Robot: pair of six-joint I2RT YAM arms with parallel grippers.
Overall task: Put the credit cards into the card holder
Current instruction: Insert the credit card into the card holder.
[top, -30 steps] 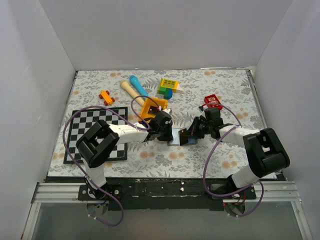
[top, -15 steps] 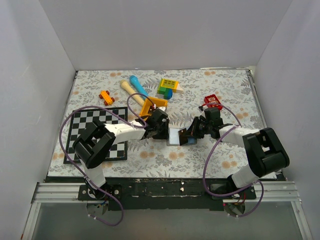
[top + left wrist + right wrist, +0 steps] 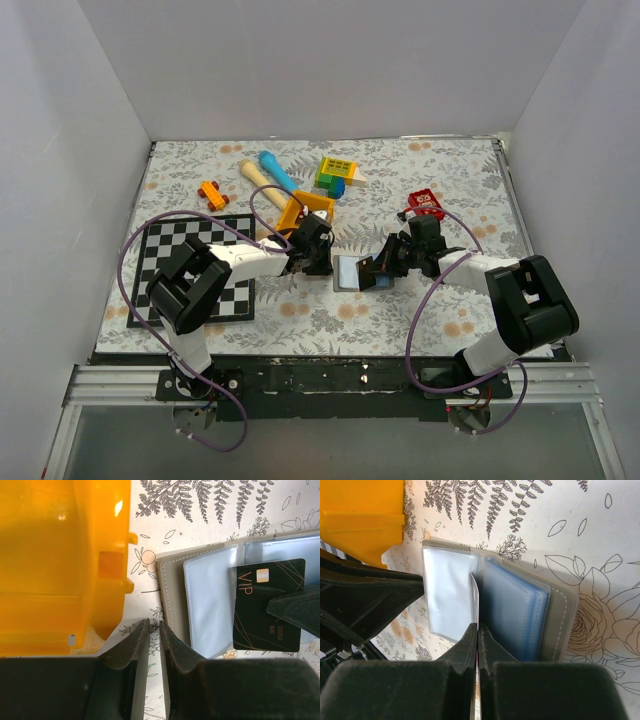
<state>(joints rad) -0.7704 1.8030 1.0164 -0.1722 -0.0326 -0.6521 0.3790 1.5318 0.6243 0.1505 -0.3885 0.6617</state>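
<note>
1. The card holder [image 3: 347, 272] lies open at the centre of the top view, between the two grippers. Its long axis runs left to right on the floral tablecloth [image 3: 450, 170].
2. Its cover is grey with pale stitching, and its sleeves are translucent bluish plastic.
3. A thin black credit card [image 3: 265, 607] with gold "VIP" lettering lies over the sleeves at the right of the left wrist view, long axis top to bottom.
4. The right gripper [image 3: 476, 626] is closed, pinching the card's edge.
5. The left gripper [image 3: 154, 626] shows only a narrow gap and grips nothing, just below a glossy orange tray [image 3: 55, 565].
</note>
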